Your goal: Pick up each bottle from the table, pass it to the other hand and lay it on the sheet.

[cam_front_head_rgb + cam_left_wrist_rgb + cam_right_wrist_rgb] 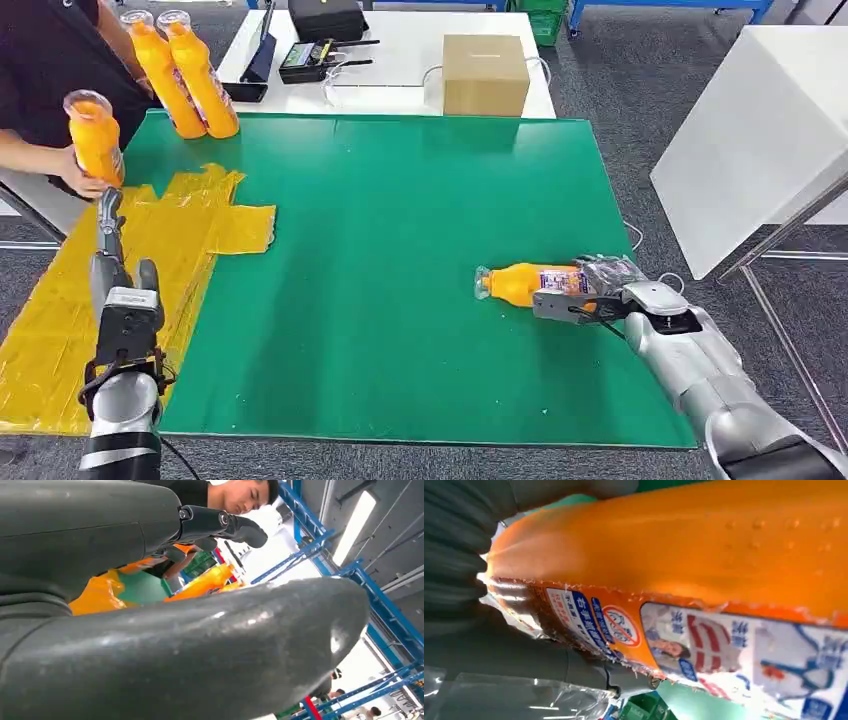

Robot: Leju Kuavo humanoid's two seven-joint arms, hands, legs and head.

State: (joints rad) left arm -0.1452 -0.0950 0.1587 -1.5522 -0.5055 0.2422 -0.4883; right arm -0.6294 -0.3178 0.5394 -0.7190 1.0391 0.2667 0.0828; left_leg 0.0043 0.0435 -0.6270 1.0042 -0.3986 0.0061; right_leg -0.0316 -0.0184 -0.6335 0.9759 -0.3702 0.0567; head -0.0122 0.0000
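An orange bottle (520,283) lies on its side at the right of the green mat (380,220), cap pointing left. My right hand (592,296) holds its base end; the right wrist view has the bottle (699,545) pressed between my fingers (549,492) and thumb (574,667). My left hand (108,235) hovers over the crumpled yellow sheet (60,320) at the left, fingers stretched out, holding nothing. In the left wrist view its fingers (220,522) stand apart from the thumb (200,655).
Two more orange bottles (170,80) (205,75) stand at the mat's back left corner. A person at the far left holds another bottle (95,140) just beyond my left hand. A cardboard box (485,75) and black devices (310,60) sit on the white table behind.
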